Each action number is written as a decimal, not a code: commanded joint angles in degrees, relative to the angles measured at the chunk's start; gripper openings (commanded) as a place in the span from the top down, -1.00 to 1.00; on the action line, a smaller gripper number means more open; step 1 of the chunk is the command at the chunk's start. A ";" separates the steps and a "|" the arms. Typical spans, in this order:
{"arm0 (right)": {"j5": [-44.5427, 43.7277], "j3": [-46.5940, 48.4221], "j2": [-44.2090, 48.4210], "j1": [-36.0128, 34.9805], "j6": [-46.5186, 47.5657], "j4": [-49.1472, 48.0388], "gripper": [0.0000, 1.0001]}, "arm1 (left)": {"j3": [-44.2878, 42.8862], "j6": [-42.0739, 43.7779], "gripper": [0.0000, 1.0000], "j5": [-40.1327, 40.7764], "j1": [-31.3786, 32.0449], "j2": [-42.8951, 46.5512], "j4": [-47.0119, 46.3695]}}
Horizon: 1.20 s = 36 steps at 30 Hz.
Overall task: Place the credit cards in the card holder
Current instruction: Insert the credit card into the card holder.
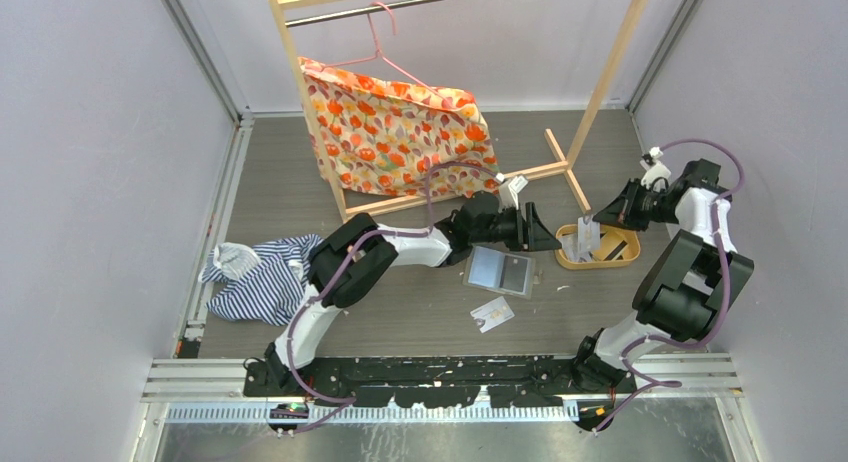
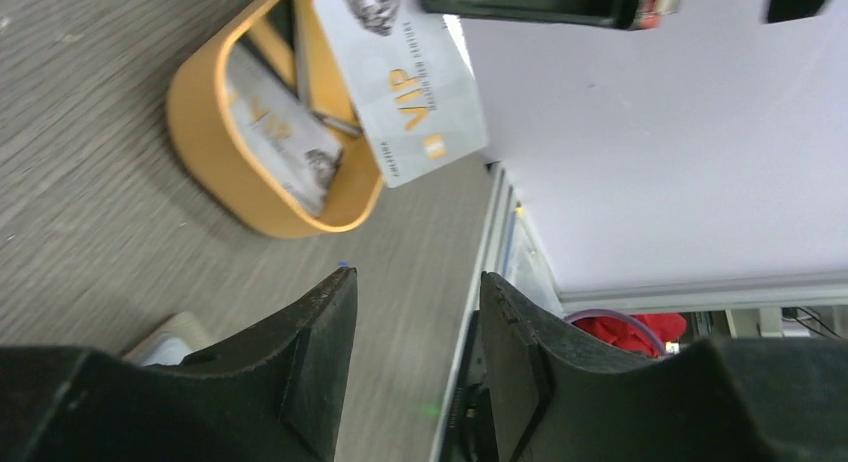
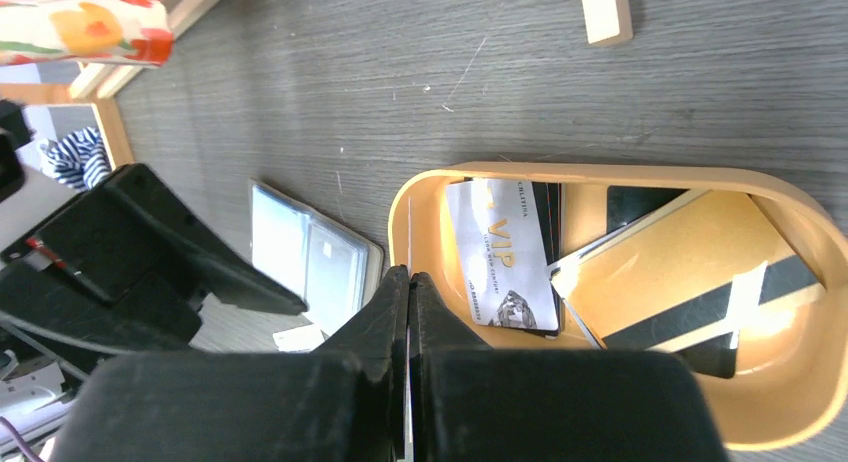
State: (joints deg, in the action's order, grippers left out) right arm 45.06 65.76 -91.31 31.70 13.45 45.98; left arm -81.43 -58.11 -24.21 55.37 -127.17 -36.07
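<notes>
Right tool [image 3: 408, 274] pinches a white card [image 2: 405, 92] printed "VIP" above the tan tray [image 2: 200, 112]; left tool [image 2: 415, 282] stands half open, empty.

Narrow bare gap between card holder [image 1: 500, 272] and oval tray [image 1: 628, 256], left arm [image 1: 400, 247] overhead, rack foot [image 1: 563, 164] beyond the tray.

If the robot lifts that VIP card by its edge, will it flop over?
Probably not. The card looks flat and straight though the right gripper pinches just one end, so it seems stiff. It is very thin, so it is likely light. Its smooth, glossy face might slip or twist a little in such a small grip.
</notes>
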 commanded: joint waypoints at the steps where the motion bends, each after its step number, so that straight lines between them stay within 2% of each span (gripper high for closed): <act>1: 5.96 1.63 2.24 1.22 2.13 4.06 0.97 | 3.28 0.87 -0.05 -1.37 -0.27 6.41 -5.35; 4: 14.91 0.42 3.15 0.96 1.93 6.07 0.97 | 7.70 -1.05 -0.23 -0.35 -0.35 8.96 -6.68; 7: 21.92 -1.70 3.96 -0.48 1.36 6.43 0.97 | 12.89 -3.76 -0.29 2.02 -0.44 11.35 -11.46; 10: 25.41 -3.98 4.77 -3.46 -0.63 4.07 0.97 | 15.55 -7.56 -0.31 2.56 -0.53 11.82 -16.09; 14: 28.15 -4.41 3.96 -8.33 -1.60 2.65 0.97 | 16.57 -10.67 -0.64 3.32 -0.53 11.92 -19.98; 17: 29.72 -4.39 3.31 -9.57 -0.64 3.55 0.97 | 17.76 -10.65 -0.65 5.06 -0.53 13.21 -20.61; 21: 32.16 -3.79 2.98 -10.43 2.86 6.40 0.97 | 18.89 -11.66 -0.57 6.86 -0.53 13.58 -21.53; 26: 32.87 -3.49 2.81 -11.12 5.53 8.63 0.97 | 21.07 -15.08 -0.20 9.77 -0.53 13.26 -26.88; 36: 33.87 -2.21 2.23 -12.35 14.57 16.65 0.97 | 23.60 -19.00 0.12 13.85 -0.85 12.22 -35.26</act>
State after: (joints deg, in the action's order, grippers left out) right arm 76.42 61.45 -89.41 20.05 23.14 58.74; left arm -58.24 -75.05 -12.75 55.13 -116.97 -61.98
